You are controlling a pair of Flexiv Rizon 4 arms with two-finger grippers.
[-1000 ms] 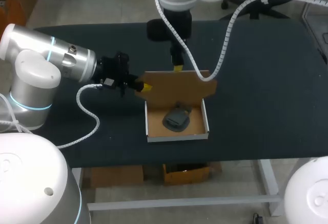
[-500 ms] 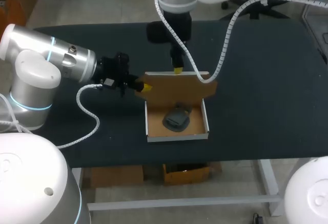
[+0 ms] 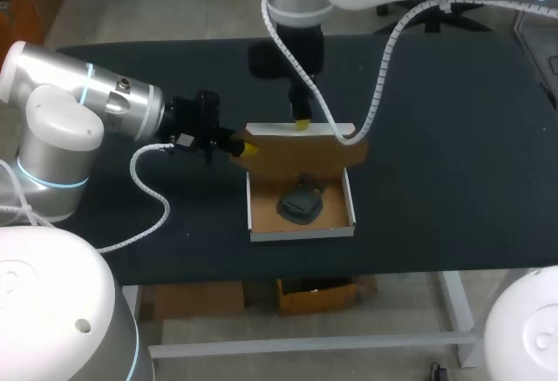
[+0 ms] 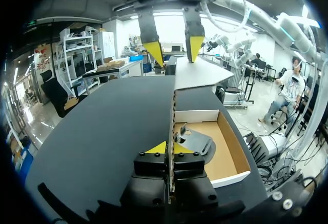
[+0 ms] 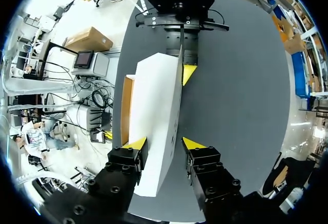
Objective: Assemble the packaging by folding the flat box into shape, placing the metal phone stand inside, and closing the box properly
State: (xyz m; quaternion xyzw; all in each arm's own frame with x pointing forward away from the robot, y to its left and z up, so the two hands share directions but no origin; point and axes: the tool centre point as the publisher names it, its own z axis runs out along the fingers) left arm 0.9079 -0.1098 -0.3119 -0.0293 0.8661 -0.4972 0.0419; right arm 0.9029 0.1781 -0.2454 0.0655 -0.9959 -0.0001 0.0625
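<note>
Brown cardboard box (image 3: 301, 233), white outside, dark phone stand (image 3: 301, 200) inside, upright lid (image 3: 296, 153) pinched by closed left end effector (image 4: 169, 148), right end effector (image 5: 163, 143) spread wide astride its top edge

Right gripper (image 3: 301, 124): moves slightly nearer, toward the box (image 3: 302, 234).
Lid (image 3: 296, 149): its top flap comes nearer with that gripper, folding further over the box and showing less brown face from above.

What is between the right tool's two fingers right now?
The raised box lid: it runs between the right tool's open fingers, which straddle its top edge. The right wrist view shows this best.
</note>
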